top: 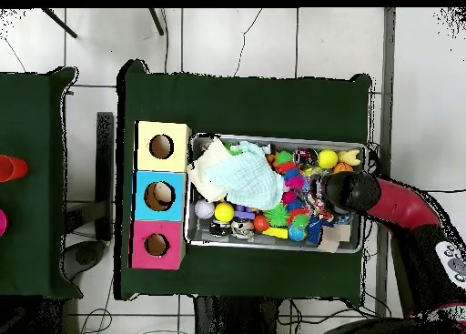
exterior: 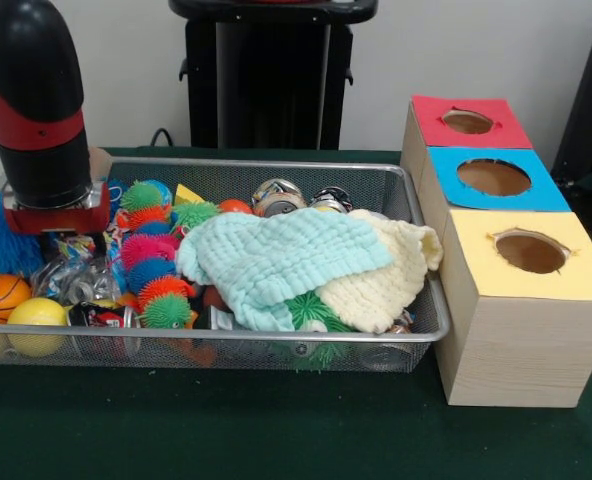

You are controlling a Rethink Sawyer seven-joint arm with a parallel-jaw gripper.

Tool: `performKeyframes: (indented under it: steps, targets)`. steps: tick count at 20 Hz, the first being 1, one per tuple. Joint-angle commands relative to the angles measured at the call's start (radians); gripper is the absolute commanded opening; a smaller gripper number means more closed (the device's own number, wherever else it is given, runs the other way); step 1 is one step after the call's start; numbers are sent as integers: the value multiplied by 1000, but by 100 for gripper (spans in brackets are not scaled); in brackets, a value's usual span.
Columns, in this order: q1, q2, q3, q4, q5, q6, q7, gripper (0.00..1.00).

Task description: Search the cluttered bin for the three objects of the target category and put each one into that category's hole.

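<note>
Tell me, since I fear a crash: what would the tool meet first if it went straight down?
Probably the pile of toys in the cluttered bin, near the spiky balls and crinkled wrappers. The arm's wrist hides the tool itself, so depth is unclear.

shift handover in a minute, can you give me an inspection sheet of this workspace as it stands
Surface: dark green table cover, bare in front of the basket.
Job's things: cluttered bin of wire mesh; blue-topped hole is the middle of three boxes, between red-topped hole and yellow-topped hole.
Clutter: mint cloth over cream cloth, spiky balls, yellow ball, small basketball, crushed cans.
Grippers: arm reaches down into the bin's end farthest from the boxes; fingers hidden.
Cables: thin cables on the floor.
Surroundings: tiled floor, second green table carrying a red cup.
</note>
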Motion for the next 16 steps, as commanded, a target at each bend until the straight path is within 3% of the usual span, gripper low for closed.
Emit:
performKeyframes:
  steps: [1, 16]
  targets:
    - [0, 55, 100, 32, -16, -85, -13, 100]
    - [1, 71, 99, 9, -20, -71, -24, 100]
